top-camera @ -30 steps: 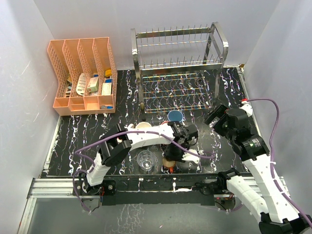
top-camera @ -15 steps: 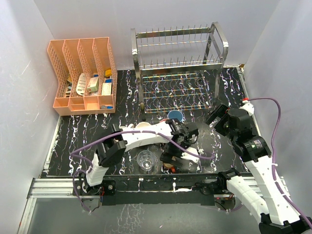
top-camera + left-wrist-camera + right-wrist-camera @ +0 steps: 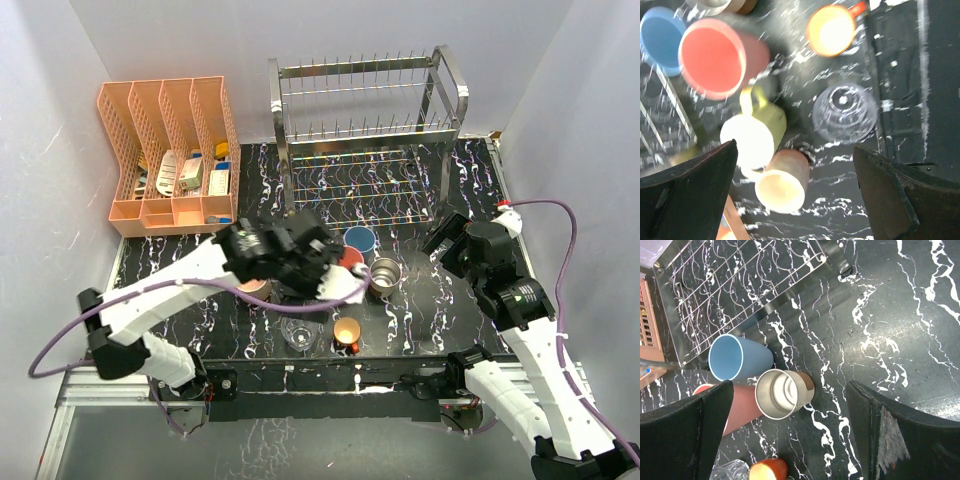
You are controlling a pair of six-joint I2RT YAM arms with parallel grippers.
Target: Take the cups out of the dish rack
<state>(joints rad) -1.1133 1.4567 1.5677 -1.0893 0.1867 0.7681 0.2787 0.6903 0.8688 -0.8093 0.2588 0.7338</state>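
The left arm has pulled back from the front middle of the worktop [image 3: 440, 310] and now hangs higher and more to the left. Its claw [image 3: 795, 150] is wide apart and holds nothing. Where it reached a moment ago, the steel cup [image 3: 385, 272] now stands uncovered, close beside the red cup [image 3: 350, 258] and the blue cup [image 3: 360, 238]. It seems the orange mug was just put down, though the arm hid that spot before.

The orange mug [image 3: 347, 331] and the glass [image 3: 298, 335] stand nearer the front edge. The yellow mug [image 3: 757, 135] and pink mug [image 3: 785, 182] are under the left wrist.

The right claw [image 3: 790, 385] has not moved; it is also apart and empty.

The dish rack [image 3: 455, 95] shows no cup, so I judge the unloading is finished.
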